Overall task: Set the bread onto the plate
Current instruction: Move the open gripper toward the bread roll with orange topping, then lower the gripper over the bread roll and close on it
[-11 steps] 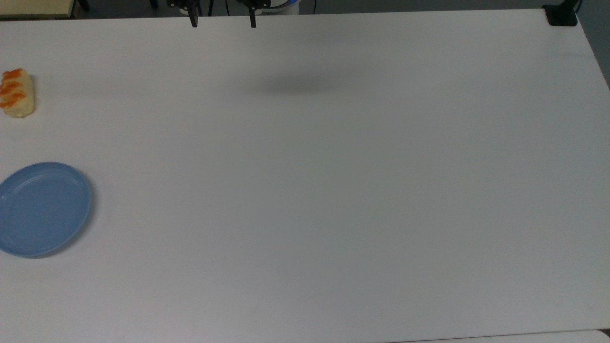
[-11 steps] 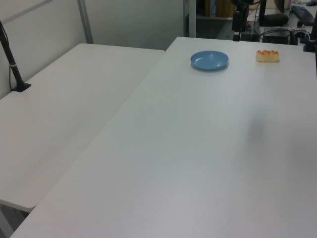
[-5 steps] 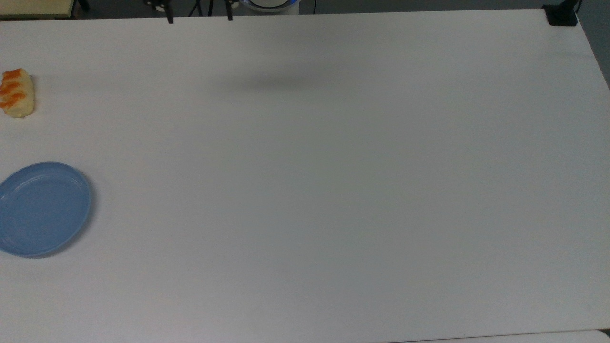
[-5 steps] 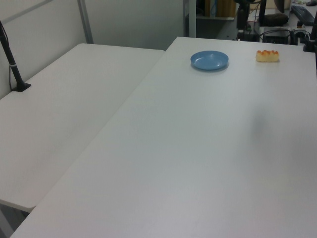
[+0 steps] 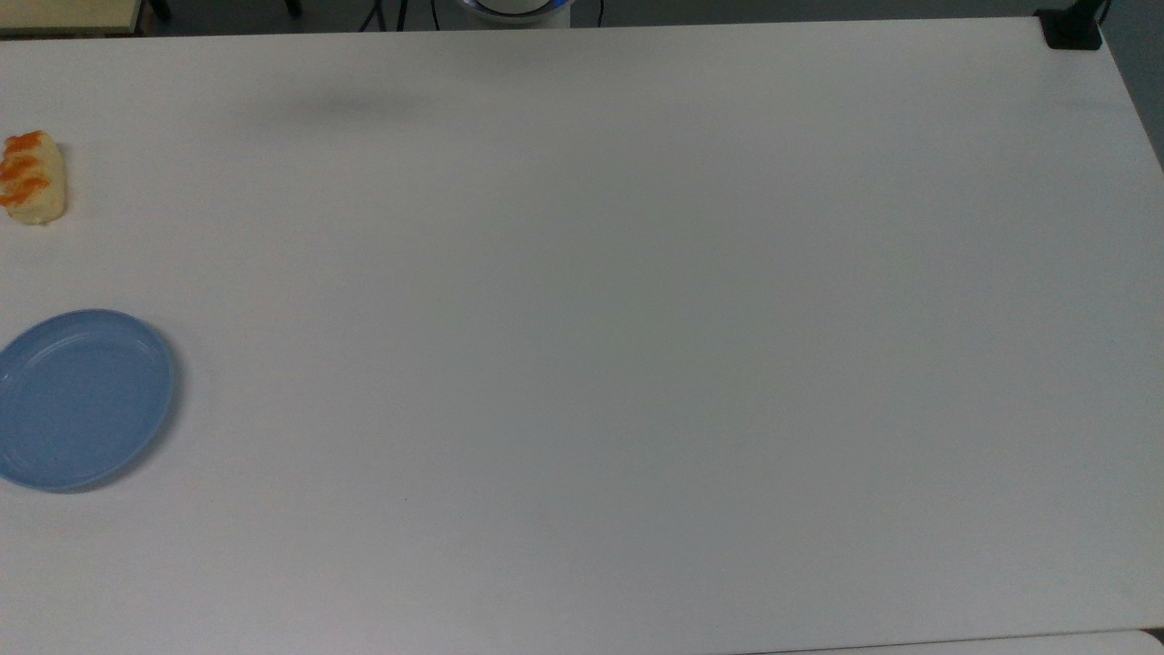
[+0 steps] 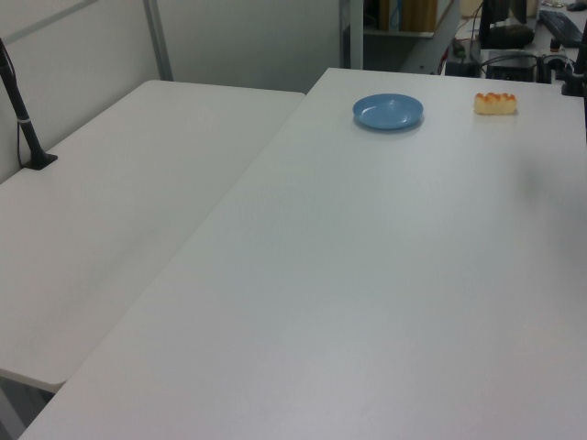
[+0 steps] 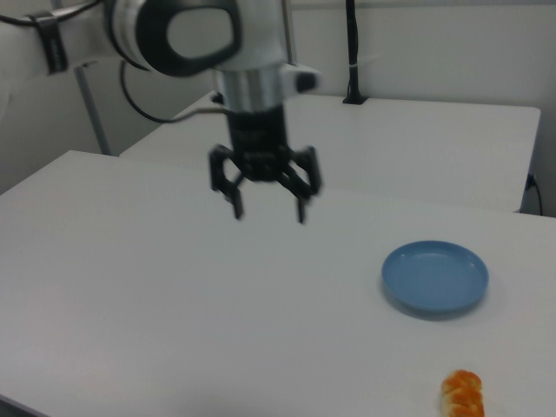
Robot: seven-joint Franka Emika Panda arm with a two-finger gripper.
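With the black two-finger gripper (image 7: 268,211) hanging spread and empty above the white table (image 5: 637,318), bring it over the small striped pale-yellow bread (image 7: 463,393) lying near the round light-blue plate (image 7: 435,277), straddling its narrow width.

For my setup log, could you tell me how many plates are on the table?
1. The plate lies at the top view's left edge, apart from the bread, empty.

The gripper (image 7: 268,212) is gone from the table's (image 5: 637,364) far edge in the top view, and its shadow (image 5: 341,107) lies further toward the top view's left, closer to that edge.
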